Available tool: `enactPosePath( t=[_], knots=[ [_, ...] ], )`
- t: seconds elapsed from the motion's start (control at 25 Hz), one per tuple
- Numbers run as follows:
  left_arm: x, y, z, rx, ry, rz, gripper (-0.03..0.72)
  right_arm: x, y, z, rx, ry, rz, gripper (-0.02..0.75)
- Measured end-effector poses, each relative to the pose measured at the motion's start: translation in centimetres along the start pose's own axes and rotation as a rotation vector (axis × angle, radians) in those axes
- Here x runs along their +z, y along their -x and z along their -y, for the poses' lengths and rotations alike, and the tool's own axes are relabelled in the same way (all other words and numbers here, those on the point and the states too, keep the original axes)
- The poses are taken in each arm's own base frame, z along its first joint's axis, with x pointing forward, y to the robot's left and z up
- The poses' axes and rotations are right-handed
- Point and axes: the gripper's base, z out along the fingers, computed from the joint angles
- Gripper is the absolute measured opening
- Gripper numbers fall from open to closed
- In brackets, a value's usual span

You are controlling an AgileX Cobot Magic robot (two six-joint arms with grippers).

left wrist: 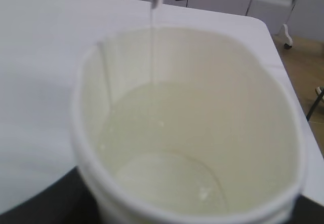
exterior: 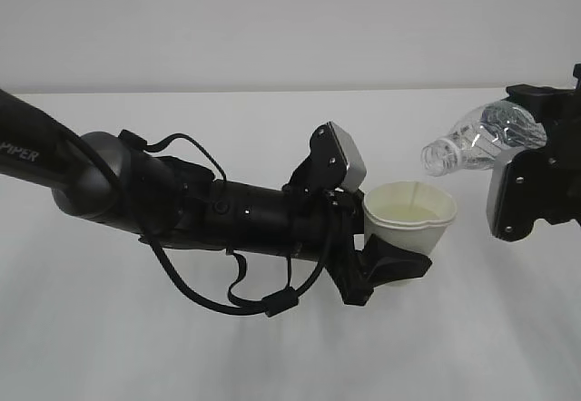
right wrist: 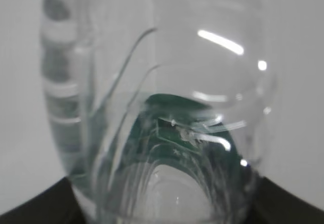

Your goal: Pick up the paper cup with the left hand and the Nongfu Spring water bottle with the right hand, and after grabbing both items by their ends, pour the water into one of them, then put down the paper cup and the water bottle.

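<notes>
Paper cup: white, tapered, rolled rim, pale cream inside. Held above the white tabletop, near the middle of the exterior view, upright with a slight lean. Its wall is pinched a little out of round where it is gripped. More than half full of water, clear, with a few small bubbles on the surface.

Thin stream of water: falls from above into the far side of the cup in the left wrist view and runs down the inner wall.

Nongfu Spring water bottle: clear ribbed plastic, capless. Tipped nearly level, neck pointing left and slightly down, mouth just above and to the right of the cup rim, not touching it. The right wrist view looks along the body, with a patch of dark green label seen through the plastic; the lettering is too blurred to read.

Left hand claw: black fingers clamped on the lower wall of the cup from both sides; grey-white camera block just above and behind the rim.

Right hand claw: clamped on the base end of the bottle at the right edge of the exterior view; fingertips are probably hidden behind the bottle there.

Black cables: looped beneath the left arm.
</notes>
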Motion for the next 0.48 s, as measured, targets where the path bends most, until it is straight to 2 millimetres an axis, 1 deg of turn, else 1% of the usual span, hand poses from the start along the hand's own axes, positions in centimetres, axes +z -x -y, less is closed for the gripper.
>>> enactPosePath(
  t=[0.48],
  knots=[
    [-0.01,0.20,-0.25,-0.031,0.027,0.023,0.440,0.00,0.00,0.00,0.142,0.000,0.000,0.406]
  ],
)
